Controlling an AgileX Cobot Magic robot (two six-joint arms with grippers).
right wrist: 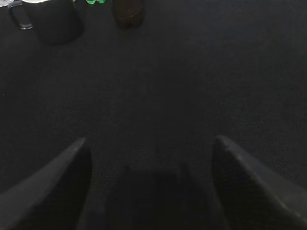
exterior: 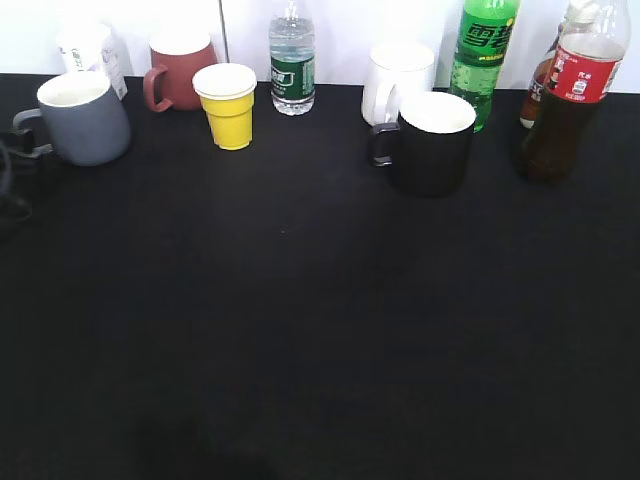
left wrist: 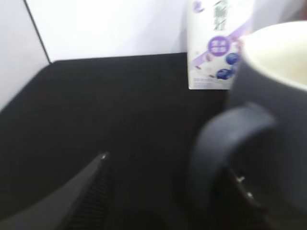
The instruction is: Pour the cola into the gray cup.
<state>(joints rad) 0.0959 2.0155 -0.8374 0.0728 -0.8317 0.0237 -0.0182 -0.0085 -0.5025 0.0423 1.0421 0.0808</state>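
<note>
Cola (exterior: pixel 565 120), your dark liquid in the tall clear bottle, stands at the far right of the black counter (exterior: pixel 300 320); its red label carries white writing too small for you to read. Just left of it stands the green soda bottle (exterior: pixel 482 55), whose label shows large white Chinese characters. In front of that bottle sits the black mug (exterior: pixel 432 142), with a white mug (exterior: pixel 397 78) close behind it. Further left along the back you have a clear water bottle (exterior: pixel 292 65) with a green label, the dark red mug (exterior: pixel 180 70) and a yellow paper cup (exterior: pixel 229 105).

Your gray cup (exterior: pixel 85 118) sits at the far left, upright, handle pointing left. Behind it stands a white carton (left wrist: pixel 216 45) printed with purple patches and blueberries; the lettering is blurred.

Your left gripper (left wrist: pixel 172 191) is spread, and the cup's handle appears to lie between its fingers, though the close view is too soft to be sure of contact. Your right gripper (right wrist: pixel 151 158) is spread wide above bare counter, well apart from the black mug and the cola.
</note>
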